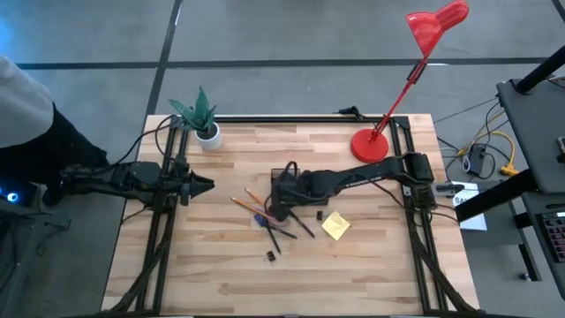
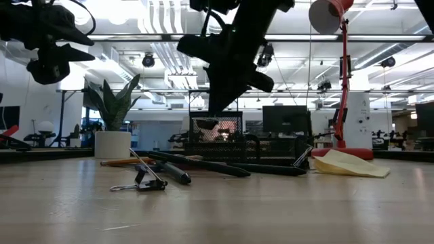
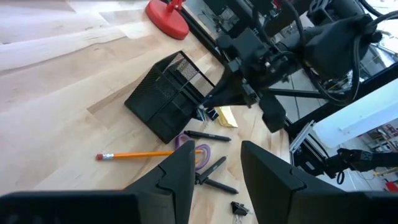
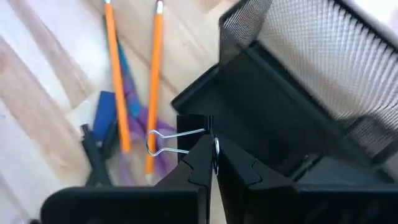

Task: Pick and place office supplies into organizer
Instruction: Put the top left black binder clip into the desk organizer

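Right gripper pinches a binder clip at the organizer's near edge. Left gripper waits far left, fingers parted, empty.

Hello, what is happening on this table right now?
The right gripper is shut on a black binder clip and holds it over the black mesh organizer. The left gripper waits at the table's left side, fingers apart and empty. Pencils, pens, scissors, a yellow sticky pad and another clip lie on the table.
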